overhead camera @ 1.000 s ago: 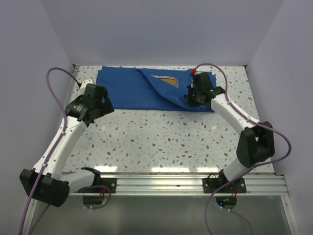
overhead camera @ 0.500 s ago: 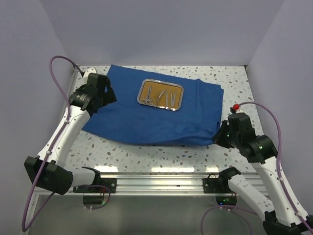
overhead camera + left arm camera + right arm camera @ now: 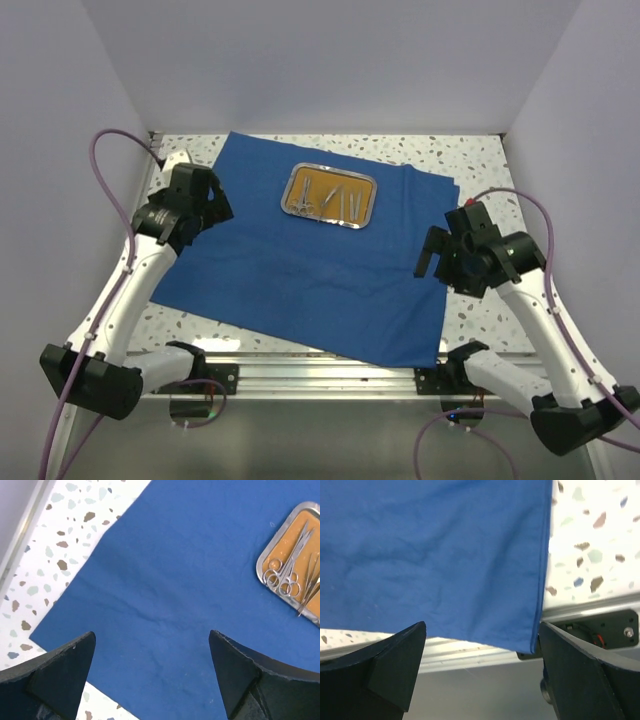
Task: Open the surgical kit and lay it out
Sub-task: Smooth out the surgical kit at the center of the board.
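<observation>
The royal-blue cloth [image 3: 300, 270] lies spread flat on the speckled table, and its near right corner [image 3: 530, 645] hangs over the front edge. On the far part of the cloth sits the steel tray [image 3: 296, 176] with an orange-brown base. Ring-handled forceps [image 3: 284, 575] and other thin silver instruments [image 3: 335, 203] lie in it. My left gripper [image 3: 212, 208] hovers open above the cloth's left side [image 3: 175, 580], fingers empty. Above the cloth's right near edge [image 3: 435, 555] my right gripper [image 3: 432, 256] is open and holds nothing.
An aluminium rail [image 3: 330, 368] runs along the table's near edge, with the arm bases bolted to it. Purple cables loop beside both arms. Lilac walls close in the left, back and right sides. Bare speckled tabletop [image 3: 480, 175] shows around the cloth.
The right gripper has opened and let go of the cloth's corner. The cloth went from folded over the tray to fully spread toward the near edge. The left arm barely shifted.
</observation>
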`<act>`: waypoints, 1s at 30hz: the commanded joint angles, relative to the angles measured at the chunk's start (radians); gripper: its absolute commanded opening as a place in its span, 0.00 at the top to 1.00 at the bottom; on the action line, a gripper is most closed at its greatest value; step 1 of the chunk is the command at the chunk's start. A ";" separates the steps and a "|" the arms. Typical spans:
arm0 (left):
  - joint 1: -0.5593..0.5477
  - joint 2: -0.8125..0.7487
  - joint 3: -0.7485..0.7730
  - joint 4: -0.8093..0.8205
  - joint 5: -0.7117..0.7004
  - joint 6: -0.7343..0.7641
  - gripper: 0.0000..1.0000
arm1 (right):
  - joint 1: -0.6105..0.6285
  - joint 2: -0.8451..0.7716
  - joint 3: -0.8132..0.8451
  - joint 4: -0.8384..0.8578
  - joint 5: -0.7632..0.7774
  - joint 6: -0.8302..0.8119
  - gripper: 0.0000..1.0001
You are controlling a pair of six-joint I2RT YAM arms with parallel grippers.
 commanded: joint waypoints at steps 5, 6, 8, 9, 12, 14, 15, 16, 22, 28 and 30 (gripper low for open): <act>0.013 -0.052 -0.206 0.075 0.122 -0.009 0.00 | -0.007 0.302 0.150 0.287 0.068 -0.092 0.02; 0.016 -0.038 -0.198 0.083 0.120 0.012 0.00 | -0.014 0.340 0.175 0.323 0.069 -0.105 0.02; 0.033 0.008 -0.160 0.114 0.127 0.034 0.00 | -0.055 0.475 0.205 0.419 0.051 -0.144 0.10; 0.042 0.025 -0.144 0.124 0.137 0.055 0.01 | -0.075 0.529 0.245 0.445 0.045 -0.153 0.13; 0.102 0.094 -0.089 0.164 0.199 0.080 0.00 | -0.159 0.723 0.372 0.486 0.037 -0.187 0.34; 0.145 0.148 -0.045 0.177 0.229 0.081 0.00 | -0.193 0.849 0.437 0.506 0.056 -0.224 0.60; 0.152 0.167 -0.031 0.178 0.232 0.083 0.00 | -0.199 0.888 0.501 0.512 0.068 -0.240 0.69; 0.156 0.183 -0.006 0.181 0.232 0.084 0.01 | -0.204 0.932 0.534 0.520 0.079 -0.276 0.78; 0.157 0.273 0.049 0.164 0.219 0.066 0.01 | -0.222 1.257 0.802 0.424 0.165 -0.317 1.00; 0.157 0.310 0.057 0.144 0.194 0.049 0.01 | -0.257 1.510 1.029 0.381 0.143 -0.302 1.00; 0.157 0.321 0.061 0.140 0.186 0.037 0.00 | -0.271 1.581 1.163 0.356 0.131 -0.302 1.00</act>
